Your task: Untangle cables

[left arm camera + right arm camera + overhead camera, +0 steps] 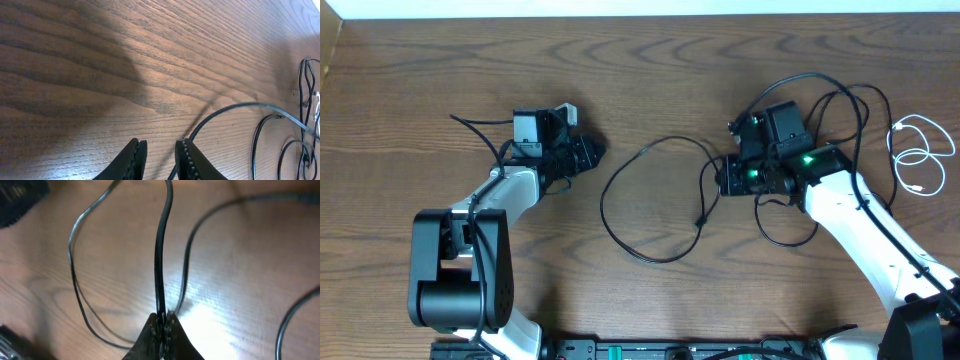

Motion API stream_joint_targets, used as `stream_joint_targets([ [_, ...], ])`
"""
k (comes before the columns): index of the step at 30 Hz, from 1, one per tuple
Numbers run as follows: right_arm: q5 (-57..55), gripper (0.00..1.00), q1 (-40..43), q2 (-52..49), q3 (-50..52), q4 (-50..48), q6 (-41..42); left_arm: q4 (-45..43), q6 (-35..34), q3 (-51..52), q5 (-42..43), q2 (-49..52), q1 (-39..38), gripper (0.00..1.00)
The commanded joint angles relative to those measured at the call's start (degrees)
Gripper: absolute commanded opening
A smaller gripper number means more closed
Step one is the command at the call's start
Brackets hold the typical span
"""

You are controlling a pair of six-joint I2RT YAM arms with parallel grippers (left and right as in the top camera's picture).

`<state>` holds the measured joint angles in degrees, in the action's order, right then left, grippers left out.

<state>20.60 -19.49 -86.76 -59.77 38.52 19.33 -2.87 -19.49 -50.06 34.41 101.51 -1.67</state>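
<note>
Black cable [160, 265] pinched in right claw [165, 315], left claw [160, 146] ajar

Counter [650, 60]: looped cable [603, 200] at centre; left pincer [592, 152] at its 10 o'clock; cable tangle [808, 76] at 2; coiled cable [917, 155] far out at 3.

Table [650, 300] matt wood-grain, smooth. Black cable [162, 255] glossy, probably rubbery plastic. White cable [923, 155] smooth sheath.
</note>
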Motion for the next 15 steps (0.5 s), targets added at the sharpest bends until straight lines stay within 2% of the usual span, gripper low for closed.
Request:
stream_joint_targets([
  [1,-4.9,0.01,-0.2,0.8,0.1,1.8,2.8,0.0,0.3,0.2,0.8,-0.3,-0.2,0.26],
  [4,-9.4,0.01,-0.2,0.7,0.8,2.1,4.7,0.0,0.3,0.2,0.8,-0.3,-0.2,0.26],
  [15,-5.5,0.01,-2.1,0.2,1.1,2.0,22.2,0.0,0.3,0.2,0.8,-0.3,-0.2,0.26],
])
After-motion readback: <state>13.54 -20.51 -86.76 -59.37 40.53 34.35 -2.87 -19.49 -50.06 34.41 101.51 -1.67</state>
